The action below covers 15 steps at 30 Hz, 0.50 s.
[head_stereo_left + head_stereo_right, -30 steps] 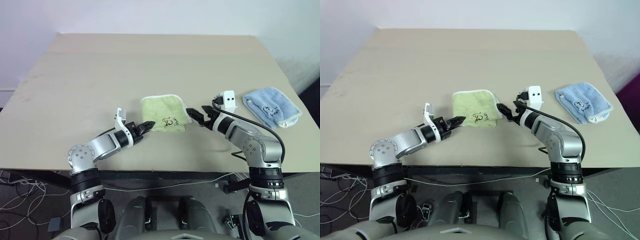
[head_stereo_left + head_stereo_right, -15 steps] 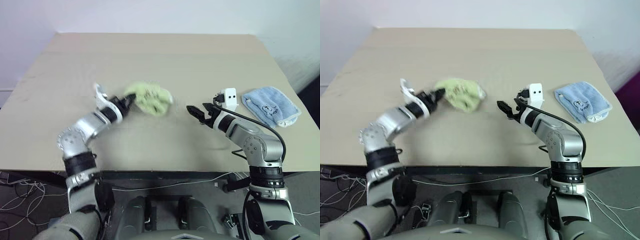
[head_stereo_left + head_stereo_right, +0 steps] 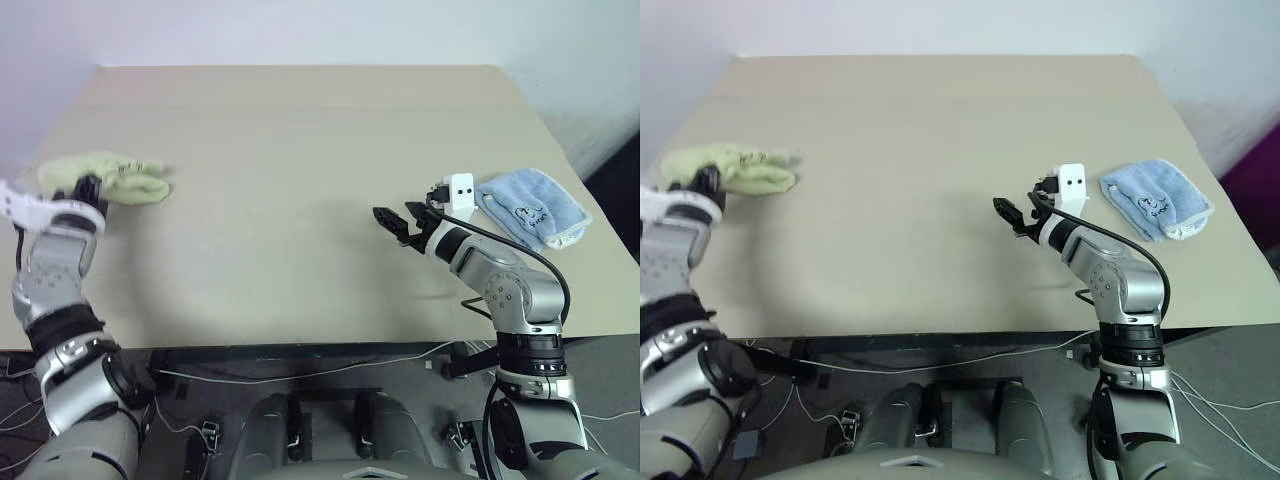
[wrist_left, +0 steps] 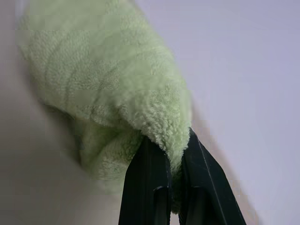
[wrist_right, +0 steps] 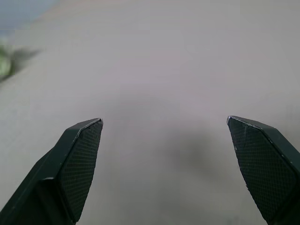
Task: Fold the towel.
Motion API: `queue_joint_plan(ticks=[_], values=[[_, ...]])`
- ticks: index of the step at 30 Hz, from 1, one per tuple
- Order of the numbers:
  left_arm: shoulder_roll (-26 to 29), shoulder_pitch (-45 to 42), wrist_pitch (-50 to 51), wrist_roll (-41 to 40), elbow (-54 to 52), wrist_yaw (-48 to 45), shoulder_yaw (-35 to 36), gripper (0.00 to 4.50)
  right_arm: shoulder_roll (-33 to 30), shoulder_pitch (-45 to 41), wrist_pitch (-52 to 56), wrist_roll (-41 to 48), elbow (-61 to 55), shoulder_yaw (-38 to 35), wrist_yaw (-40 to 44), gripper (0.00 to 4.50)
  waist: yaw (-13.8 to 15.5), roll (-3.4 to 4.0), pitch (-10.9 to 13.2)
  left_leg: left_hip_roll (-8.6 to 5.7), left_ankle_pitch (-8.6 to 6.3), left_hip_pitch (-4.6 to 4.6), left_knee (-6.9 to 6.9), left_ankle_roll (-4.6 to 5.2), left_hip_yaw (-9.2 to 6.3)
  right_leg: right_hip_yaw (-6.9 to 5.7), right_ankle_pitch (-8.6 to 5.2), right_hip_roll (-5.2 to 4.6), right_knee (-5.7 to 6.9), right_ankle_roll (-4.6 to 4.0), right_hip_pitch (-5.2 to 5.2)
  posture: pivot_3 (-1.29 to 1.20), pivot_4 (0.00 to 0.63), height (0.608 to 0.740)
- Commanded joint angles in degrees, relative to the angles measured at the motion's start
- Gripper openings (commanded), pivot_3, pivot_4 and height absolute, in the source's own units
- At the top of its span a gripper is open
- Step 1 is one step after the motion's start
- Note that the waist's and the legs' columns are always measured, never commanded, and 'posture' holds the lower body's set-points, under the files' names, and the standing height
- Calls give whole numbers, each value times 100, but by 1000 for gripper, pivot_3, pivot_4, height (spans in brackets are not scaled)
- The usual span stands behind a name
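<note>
Two cloths are at the tan table (image 3: 300, 150). Green towel (image 3: 112, 178) is held in the air at about 9 o'clock over the tabletop, near the left edge, bunched into a loose roll rather than lying flat. Left gripper (image 3: 86, 189) is at the towel's near end; in the left wrist view its two black fingers (image 4: 145, 187) are pinched together with a fold of the green pile clamped between them, the rest of the towel bulging out beyond the tips.

Right gripper (image 3: 392, 222) is at about 3 o'clock from the table centre, pointing toward the middle of the table. Its fingers (image 5: 79, 159) are spread wide with bare tabletop between them; nothing held. It is well apart from the towel.

Blue cloth (image 3: 530, 206) lies folded at about 3 o'clock near the right edge, just beyond the right wrist's white camera block (image 3: 459, 193), with a dark printed mark on top.
</note>
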Motion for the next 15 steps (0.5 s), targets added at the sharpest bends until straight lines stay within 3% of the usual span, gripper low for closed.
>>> queue_joint_plan(ticks=[1,6,15], values=[[-358,600,6,-226,-788,389,324,39,-22,-72,-195,-63,-72,-3,71,4500,21,-9,0,0,0,0,1,0,-1,0,0,-1,0,0,0,0,150,740],[-824,1118,83,-634,-1686,803,493,39,-32,-218,-229,-137,151,121,220,4500,2,-21,1,1,-10,3,2,-17,-4,1,1,-5,1,-1,2,0,150,740],[-1039,1408,201,-1516,-2428,1072,586,2888,46,-404,-303,-239,426,274,395,4500,9,-23,0,2,-7,2,2,-11,-3,1,0,-3,1,-2,0,0,150,740]])
